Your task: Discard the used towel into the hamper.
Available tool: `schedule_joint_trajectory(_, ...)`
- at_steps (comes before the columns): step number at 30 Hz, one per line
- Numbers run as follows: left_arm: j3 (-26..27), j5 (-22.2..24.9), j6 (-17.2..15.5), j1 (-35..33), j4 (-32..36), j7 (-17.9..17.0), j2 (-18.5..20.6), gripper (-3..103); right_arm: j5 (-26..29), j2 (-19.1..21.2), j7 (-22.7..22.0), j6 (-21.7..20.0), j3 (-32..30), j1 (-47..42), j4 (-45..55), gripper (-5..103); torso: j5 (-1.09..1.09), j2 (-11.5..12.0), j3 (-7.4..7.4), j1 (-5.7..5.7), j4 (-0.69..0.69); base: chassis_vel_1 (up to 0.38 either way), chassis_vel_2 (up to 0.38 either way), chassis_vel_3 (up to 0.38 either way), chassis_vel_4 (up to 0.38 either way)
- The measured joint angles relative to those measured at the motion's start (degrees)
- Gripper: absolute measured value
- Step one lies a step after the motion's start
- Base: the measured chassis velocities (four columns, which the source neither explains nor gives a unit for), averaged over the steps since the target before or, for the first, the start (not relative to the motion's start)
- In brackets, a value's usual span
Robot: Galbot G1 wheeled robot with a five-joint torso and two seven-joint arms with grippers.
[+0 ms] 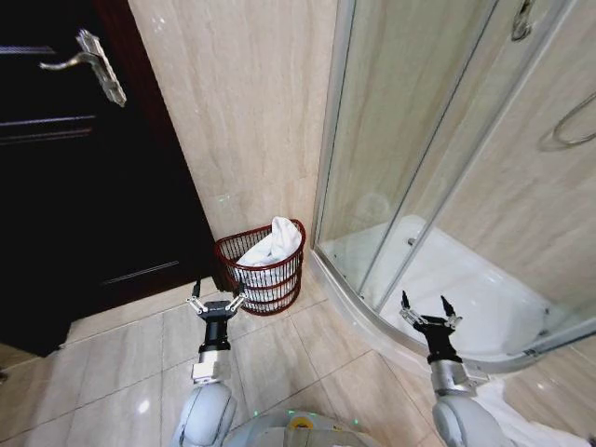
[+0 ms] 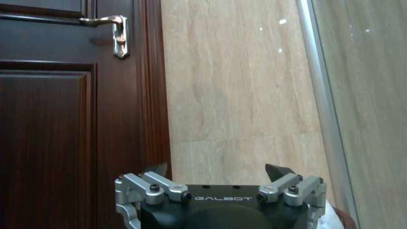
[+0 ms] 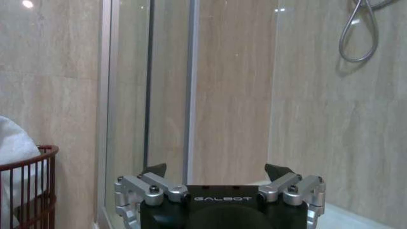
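The hamper (image 1: 279, 281), a round dark red openwork basket, stands on the floor in the corner between the tiled wall and the shower. A white towel (image 1: 268, 244) lies inside it, bunched up and rising above the rim. My left gripper (image 1: 215, 301) hovers open just in front of the hamper, holding nothing. My right gripper (image 1: 427, 310) is open and empty in front of the shower's curved base. The right wrist view catches the hamper's rim (image 3: 28, 164) and the towel (image 3: 14, 143) beside my right gripper (image 3: 216, 171). In the left wrist view my left gripper (image 2: 216, 170) faces the wall.
A dark wooden door (image 1: 70, 177) with a metal handle (image 1: 88, 60) stands at the left. A glass shower enclosure (image 1: 438, 158) with a white tray (image 1: 466, 289) fills the right. Pale floor tiles (image 1: 121, 363) stretch in front of me.
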State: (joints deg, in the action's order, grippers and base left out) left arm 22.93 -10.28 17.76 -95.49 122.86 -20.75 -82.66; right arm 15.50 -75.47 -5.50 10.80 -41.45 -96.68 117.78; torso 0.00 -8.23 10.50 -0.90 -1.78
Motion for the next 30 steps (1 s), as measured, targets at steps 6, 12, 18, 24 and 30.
schedule_joint_trajectory(6, 0.0, -0.1, 0.0, -0.1, 0.1, -0.1, 0.1, 100, 0.0, -0.2, 0.0, 0.3, 0.1, -0.2, -0.1, 100, 0.00, 0.0, 0.00, 0.00, 0.01, -0.003, -0.067, -0.059, 0.012)
schedule_joint_trajectory(12, 0.1, -0.1, 0.0, -0.2, 0.2, -0.1, 0.3, 100, -0.1, -0.9, 0.0, 0.4, 0.3, -0.2, -0.2, 100, 0.00, 0.0, 0.00, 0.00, 0.01, -0.013, -0.085, -0.080, -0.020)
schedule_joint_trajectory(18, -0.1, 0.0, -0.1, 0.2, -0.2, 0.1, 0.5, 100, -0.1, -1.4, 0.0, 0.4, -0.3, -0.2, -0.1, 100, 0.00, 0.0, 0.00, 0.00, 0.01, -0.045, -0.107, -0.110, -0.060)
schedule_joint_trajectory(24, -0.6, 0.0, -0.1, 0.5, -1.0, 0.3, 1.0, 100, 0.1, -2.1, 0.0, 0.6, -0.9, -0.7, -0.1, 100, 0.00, 0.0, 0.00, 0.00, 0.01, -0.050, -0.113, -0.102, -0.042)
schedule_joint_trajectory(30, -0.7, 0.0, -0.1, 0.6, -1.1, 0.4, 1.0, 100, -0.5, -2.3, 0.0, 0.8, -0.8, -0.9, -0.1, 100, 0.00, 0.0, 0.00, 0.00, 0.01, -0.049, -0.114, -0.108, -0.044)
